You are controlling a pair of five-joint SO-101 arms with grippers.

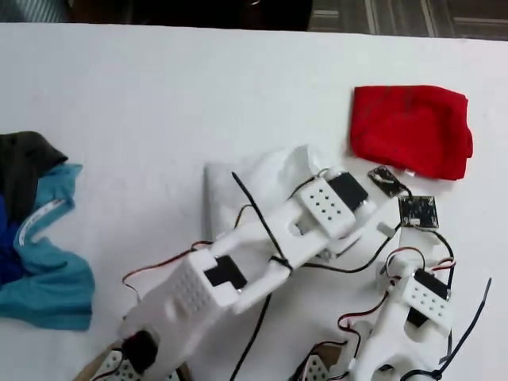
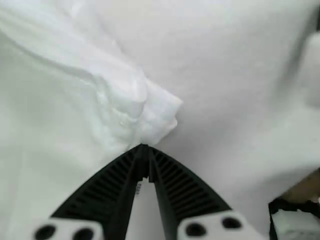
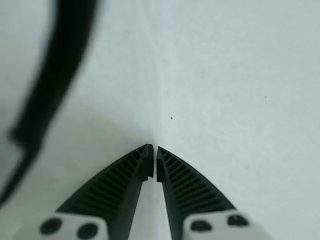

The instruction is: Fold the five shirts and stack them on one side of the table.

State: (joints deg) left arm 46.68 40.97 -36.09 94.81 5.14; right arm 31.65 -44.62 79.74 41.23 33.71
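Observation:
A white shirt (image 1: pixel 252 181) lies partly folded at the table's middle, under my left arm (image 1: pixel 317 210). In the left wrist view my left gripper (image 2: pixel 145 148) is shut, its tips pinched on a bunched, folded corner of the white shirt (image 2: pixel 150 117). A red shirt (image 1: pixel 409 131) lies folded at the far right. Unfolded shirts sit in a pile at the left edge: black (image 1: pixel 22 159), dark blue (image 1: pixel 6 246) and teal (image 1: pixel 48 270). My right gripper (image 3: pixel 154 152) is shut with nothing in it, just above bare table near the front right.
My right arm (image 1: pixel 419 305) stands at the front right, close beside the left arm, with loose black and red cables (image 1: pixel 254 214) trailing over both. A white cloth (image 1: pixel 159 95) covers the table; its far edge meets a dark floor.

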